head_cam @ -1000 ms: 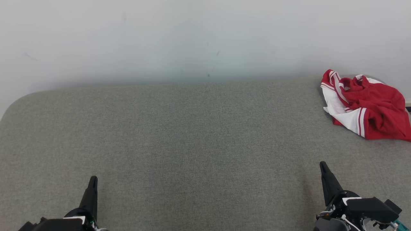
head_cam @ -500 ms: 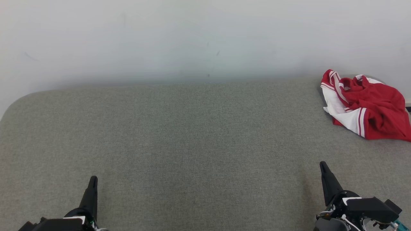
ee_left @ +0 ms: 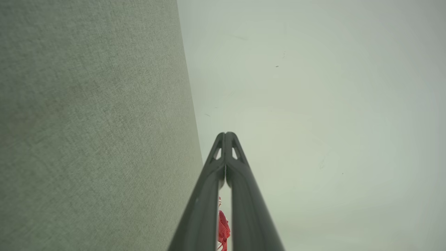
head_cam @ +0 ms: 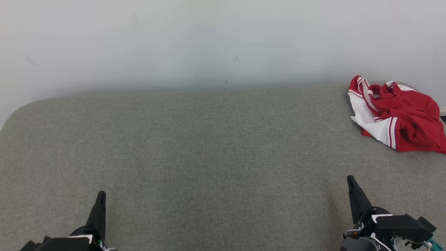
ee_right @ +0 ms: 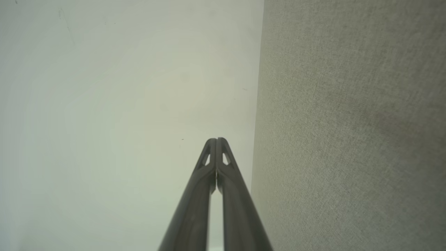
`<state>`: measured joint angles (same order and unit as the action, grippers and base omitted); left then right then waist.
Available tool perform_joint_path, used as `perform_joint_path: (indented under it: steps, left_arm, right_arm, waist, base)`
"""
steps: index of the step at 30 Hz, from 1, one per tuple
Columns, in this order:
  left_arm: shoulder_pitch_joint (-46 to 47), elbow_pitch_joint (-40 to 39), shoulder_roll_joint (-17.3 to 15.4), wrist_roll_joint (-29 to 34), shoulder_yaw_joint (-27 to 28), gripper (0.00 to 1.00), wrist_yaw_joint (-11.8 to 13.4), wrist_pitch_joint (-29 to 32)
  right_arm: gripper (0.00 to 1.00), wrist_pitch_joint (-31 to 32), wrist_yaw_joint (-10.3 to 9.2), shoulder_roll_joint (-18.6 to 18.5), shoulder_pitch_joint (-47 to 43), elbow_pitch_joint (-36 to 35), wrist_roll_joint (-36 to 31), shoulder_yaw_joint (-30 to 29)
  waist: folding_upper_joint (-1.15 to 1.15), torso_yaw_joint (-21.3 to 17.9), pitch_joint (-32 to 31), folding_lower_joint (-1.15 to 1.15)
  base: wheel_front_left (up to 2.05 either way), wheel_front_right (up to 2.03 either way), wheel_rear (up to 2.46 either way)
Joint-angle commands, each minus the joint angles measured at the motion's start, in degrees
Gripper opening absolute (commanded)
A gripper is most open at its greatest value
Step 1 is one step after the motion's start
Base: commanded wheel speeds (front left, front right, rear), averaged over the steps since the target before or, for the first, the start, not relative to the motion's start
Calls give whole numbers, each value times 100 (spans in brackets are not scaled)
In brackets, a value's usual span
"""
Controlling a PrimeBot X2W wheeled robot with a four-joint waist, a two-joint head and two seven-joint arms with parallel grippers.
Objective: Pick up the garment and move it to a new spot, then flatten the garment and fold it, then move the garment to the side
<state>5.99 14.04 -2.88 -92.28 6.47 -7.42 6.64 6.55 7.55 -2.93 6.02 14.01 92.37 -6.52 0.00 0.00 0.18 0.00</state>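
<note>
— What are we standing in front of?
— We face a broad grey woven-fabric surface (head_cam: pixel 209 150), rounded at its far left corner. It runs up to a plain pale wall (head_cam: pixel 216 42) with a few faint dark marks.
— Where is the garment?
— The red-and-white garment (head_cam: pixel 397 115) lies crumpled at the far right of the surface, well apart from both our grippers.
— And the grippers?
— Our left gripper (head_cam: pixel 101 194) and right gripper (head_cam: pixel 349 178) sit at the near side, fingers pressed together, holding nothing.
</note>
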Motion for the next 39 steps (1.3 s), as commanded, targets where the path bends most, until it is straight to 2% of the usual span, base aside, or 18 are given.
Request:
perform_joint_path:
  steps: [1, 39]
  left_arm:
    - [55, 6, 1, -26, 19, 0, -20, 0]
    - [54, 5, 1, -26, 18, 0, -20, 0]
  right_arm:
    - [0, 16, -12, 9, 44, 7, 9, -5]
    - [0, 15, -12, 9, 43, 7, 10, -5]
  waist:
    - [0, 0, 0, 0]
    - [0, 0, 0, 0]
  base:
    - [0, 0, 0]
    - [0, 0, 0]
